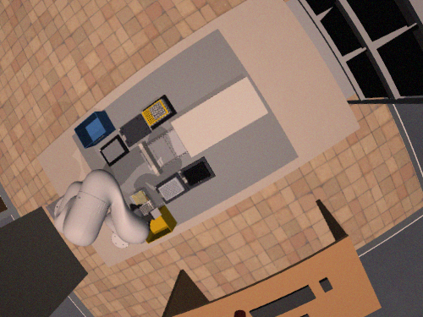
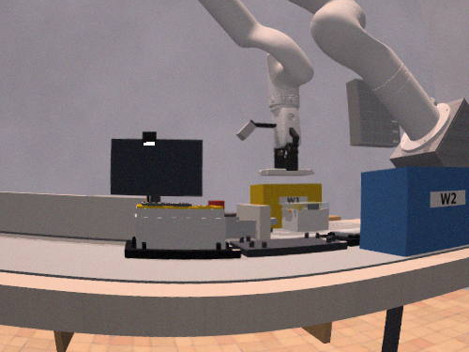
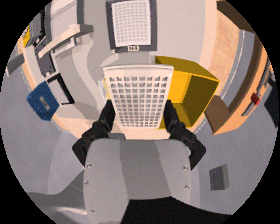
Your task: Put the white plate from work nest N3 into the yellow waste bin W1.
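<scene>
blue bin w2 (image 1: 95, 128) is seen at the left of the top view, well apart from the action. the white plate (image 3: 138, 98) is held by the gripper (image 3: 139, 128), clamped across its width with the fingers spread nearly full; it is carried flat, grid of wells facing up. in the exterior view the plate (image 2: 286, 171) hangs level above yellow bin w1 (image 2: 269, 197), clear of the rim, not touching. in the wrist view w1 (image 3: 190, 93) lies ahead and to the right of the plate, only partly under it, so a short shift toward the bin's opening is judged needed before release. plate's long axis runs away from the gripper. arm is folded back over its base, wrist pointing straight down. a second white plate (image 3: 131, 23) lies on the surface beyond.
</scene>
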You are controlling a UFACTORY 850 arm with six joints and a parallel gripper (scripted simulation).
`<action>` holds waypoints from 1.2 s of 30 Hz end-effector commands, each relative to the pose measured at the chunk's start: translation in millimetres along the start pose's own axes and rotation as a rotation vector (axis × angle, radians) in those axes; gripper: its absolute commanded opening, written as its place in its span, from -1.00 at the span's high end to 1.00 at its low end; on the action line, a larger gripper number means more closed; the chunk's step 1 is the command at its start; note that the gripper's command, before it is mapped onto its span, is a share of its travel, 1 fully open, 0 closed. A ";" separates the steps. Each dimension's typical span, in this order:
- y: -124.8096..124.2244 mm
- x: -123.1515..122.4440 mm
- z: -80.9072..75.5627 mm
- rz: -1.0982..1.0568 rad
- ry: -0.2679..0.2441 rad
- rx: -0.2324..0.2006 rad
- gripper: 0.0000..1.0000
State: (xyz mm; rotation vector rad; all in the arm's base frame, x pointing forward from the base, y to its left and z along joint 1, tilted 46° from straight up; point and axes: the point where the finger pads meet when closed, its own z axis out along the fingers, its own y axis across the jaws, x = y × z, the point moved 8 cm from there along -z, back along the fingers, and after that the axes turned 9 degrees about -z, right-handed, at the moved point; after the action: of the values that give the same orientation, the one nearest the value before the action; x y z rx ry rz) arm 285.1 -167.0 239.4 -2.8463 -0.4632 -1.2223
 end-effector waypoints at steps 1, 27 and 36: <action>10.2 -5.3 0.1 0.000 0.001 0.000 1.00; 61.7 -33.4 0.2 0.000 0.001 0.000 1.00; 80.5 -43.7 0.2 0.000 0.001 0.000 1.00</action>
State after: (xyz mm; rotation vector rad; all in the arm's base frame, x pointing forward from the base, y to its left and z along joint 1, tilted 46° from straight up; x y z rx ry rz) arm 278.9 -249.6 218.1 -2.8459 -0.4636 -1.2225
